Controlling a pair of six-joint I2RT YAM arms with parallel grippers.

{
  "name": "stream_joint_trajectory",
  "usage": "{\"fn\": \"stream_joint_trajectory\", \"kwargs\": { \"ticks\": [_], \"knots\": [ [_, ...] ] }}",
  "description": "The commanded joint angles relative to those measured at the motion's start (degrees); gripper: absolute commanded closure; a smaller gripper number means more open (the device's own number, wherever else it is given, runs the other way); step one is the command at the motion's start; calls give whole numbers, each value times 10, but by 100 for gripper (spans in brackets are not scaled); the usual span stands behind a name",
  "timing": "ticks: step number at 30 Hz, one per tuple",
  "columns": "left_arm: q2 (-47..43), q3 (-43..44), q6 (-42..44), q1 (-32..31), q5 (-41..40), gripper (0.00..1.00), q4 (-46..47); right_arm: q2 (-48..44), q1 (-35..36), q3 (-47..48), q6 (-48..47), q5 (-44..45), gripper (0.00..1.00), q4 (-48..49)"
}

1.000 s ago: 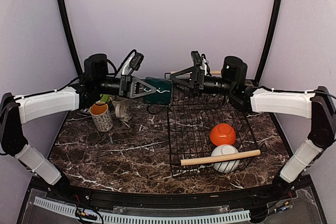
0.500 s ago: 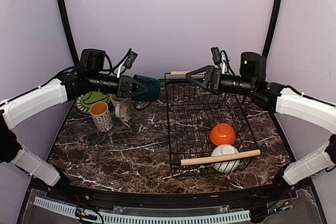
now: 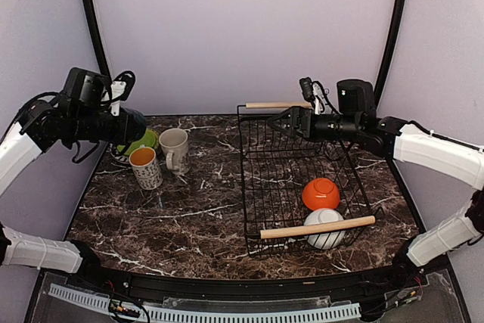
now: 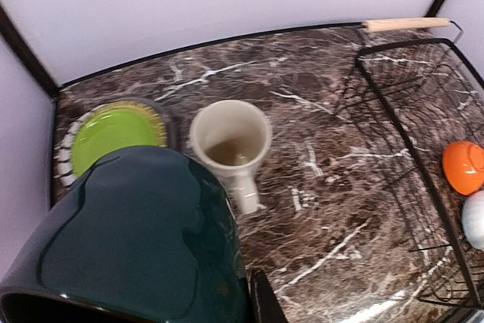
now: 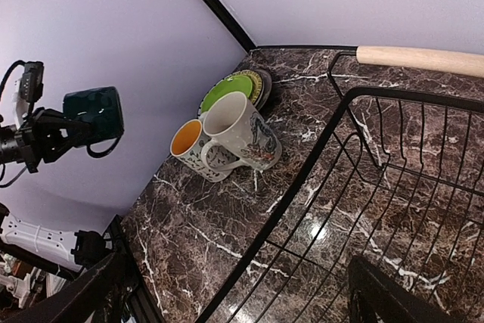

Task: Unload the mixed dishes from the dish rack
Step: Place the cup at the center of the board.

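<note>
Here the left tool (image 3: 125, 124) is clamped on the small dark green cup (image 4: 144, 236), holding it on its side in the air above the far left corner of the dark marbled desk (image 3: 189, 217), over the stacked plates. The lime-green plate (image 4: 113, 135) lies on the grey-and-white radial-patterned plate (image 4: 66, 158), of which only the rim shows around it. Just beside them the cream mug (image 4: 231, 138) stands upright with its handle toward the near edge, and the patterned white mug with orange inside (image 3: 145, 166) stands upright right next to it (whether the two touch I cannot tell). The right tool (image 3: 281, 121) hangs with its jaws spread wide and nothing between them, above the far left part of the dish rack (image 3: 246, 187). Inside the rack, at its near right end, sit the orange bowl (image 3: 321, 194) and, closer to the front, the white bowl (image 3: 327, 238), partly under the near wooden handle (image 3: 318, 226)
</note>
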Motion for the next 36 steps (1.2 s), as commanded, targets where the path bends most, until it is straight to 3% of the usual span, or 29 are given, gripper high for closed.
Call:
{"fn": "stream_joint_trajectory", "kwargs": {
  "ticks": [1, 3, 5, 10, 13, 23, 36],
  "knots": [
    [-59, 0, -21, 3, -206, 99, -92, 22, 2, 27, -21, -2, 1, -2],
    [-66, -7, -36, 12, -251, 99, -110, 25, 1, 30, -23, -4, 1, -4],
    [-67, -19, -44, 41, -248, 99, -110, 24, 1, 29, -26, -2, 1, -7],
    [-24, -62, -70, 176, -96, 99, -85, 9, 1, 25, -32, 11, 1, -25],
    [19, -79, -79, 211, -36, 99, -65, -4, 1, 22, -38, 26, 1, -43],
    [116, -140, -91, 271, 93, 99, 2, -48, 0, 7, -29, 144, 1, -114],
    [186, -158, -89, 281, 110, 99, 25, -99, -6, -29, -28, 165, 1, -93]
  ]
}}
